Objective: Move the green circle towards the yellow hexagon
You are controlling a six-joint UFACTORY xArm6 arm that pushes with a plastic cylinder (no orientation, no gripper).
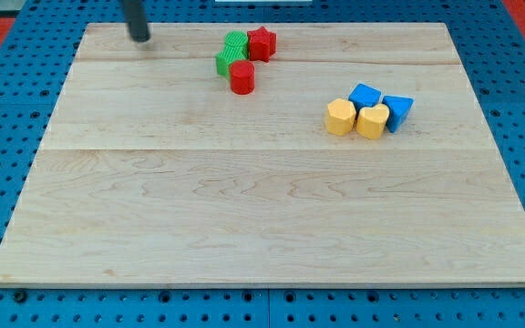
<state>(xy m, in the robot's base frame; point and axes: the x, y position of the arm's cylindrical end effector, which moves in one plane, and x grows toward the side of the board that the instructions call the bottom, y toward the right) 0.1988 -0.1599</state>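
Two green blocks touch each other near the view's top centre: one (236, 42) at the back and one (225, 63) just in front of it. I cannot tell which of them is the circle. Two yellow blocks sit side by side right of centre: the left one (340, 117) looks like the hexagon, and the right one (372, 120) touches it. My tip (140, 38) rests on the board at the view's top left, well left of the green blocks and touching no block.
A red star (262, 43) touches the back green block on its right. A red cylinder (242, 77) touches the front green block. A blue block (365, 96) and another blue block (397, 111) press against the yellow pair. The wooden board (244, 210) lies on a blue pegboard.
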